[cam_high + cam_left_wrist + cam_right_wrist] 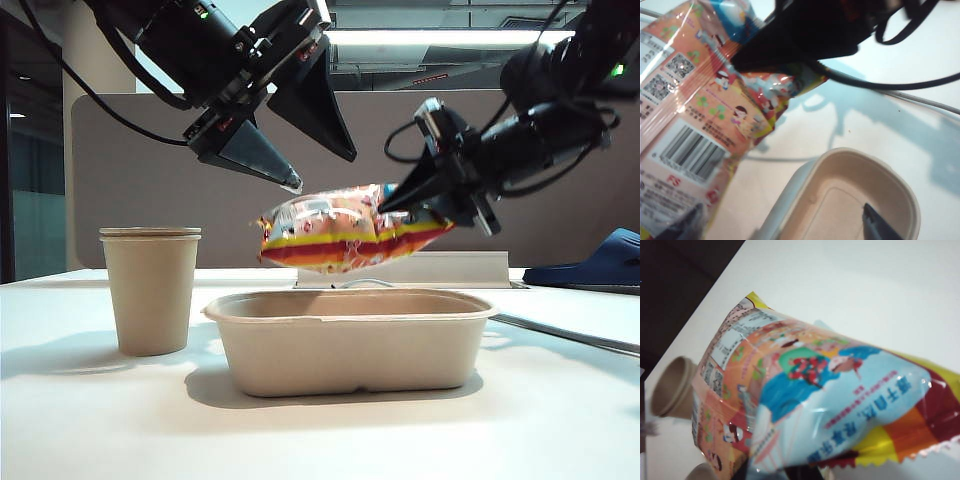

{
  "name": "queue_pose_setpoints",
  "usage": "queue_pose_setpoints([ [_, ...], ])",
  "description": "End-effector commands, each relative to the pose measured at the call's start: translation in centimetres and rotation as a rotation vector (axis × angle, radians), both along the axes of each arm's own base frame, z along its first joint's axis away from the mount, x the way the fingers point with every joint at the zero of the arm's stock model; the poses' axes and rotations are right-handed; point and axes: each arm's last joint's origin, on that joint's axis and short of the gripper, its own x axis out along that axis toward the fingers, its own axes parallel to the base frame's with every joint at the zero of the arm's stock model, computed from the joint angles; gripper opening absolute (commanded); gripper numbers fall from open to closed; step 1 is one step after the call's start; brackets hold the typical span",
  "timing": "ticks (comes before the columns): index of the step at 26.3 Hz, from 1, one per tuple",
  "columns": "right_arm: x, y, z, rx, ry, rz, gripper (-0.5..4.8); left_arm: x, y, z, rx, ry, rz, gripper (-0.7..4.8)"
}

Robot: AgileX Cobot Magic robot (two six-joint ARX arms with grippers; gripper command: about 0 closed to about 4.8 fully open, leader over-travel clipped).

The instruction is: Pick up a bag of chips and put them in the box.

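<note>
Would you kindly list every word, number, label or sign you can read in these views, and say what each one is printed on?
"FS": red letters on the bag of chips, below its barcode.
Barcode and two QR codes on the bag: visible, digits too small to read.
Small print panels on the bag: blurred, unreadable.
Large dark blue Chinese characters on the bag's blue patch: tilted, not reliably readable.
Box and paper cup: no text.

bright overhead strip light, soft table shadows; wrist views slightly blurred.
</note>
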Motion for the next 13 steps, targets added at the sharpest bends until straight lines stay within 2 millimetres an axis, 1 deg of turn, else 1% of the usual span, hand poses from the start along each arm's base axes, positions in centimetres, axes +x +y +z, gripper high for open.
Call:
queue_pose_setpoints([
  [1,-0.9,-0.2,1.7,-0.008,-0.032,0.029,0.75,0.1,0.2,0.8,-0.02,-0.029,0.006,4.03],
  [6,-2.4,-0.8,2.9,-0.053,-0.019,0.047,0.75,-0.3,0.5,1.7,-0.038,-0.053,0.007,4.04],
  [13,-3.8,-1.0,3.5,-0.071,0.044,0.072,0.75,-1.0,1.3,3.3,-0.077,-0.095,0.021,4.03],
])
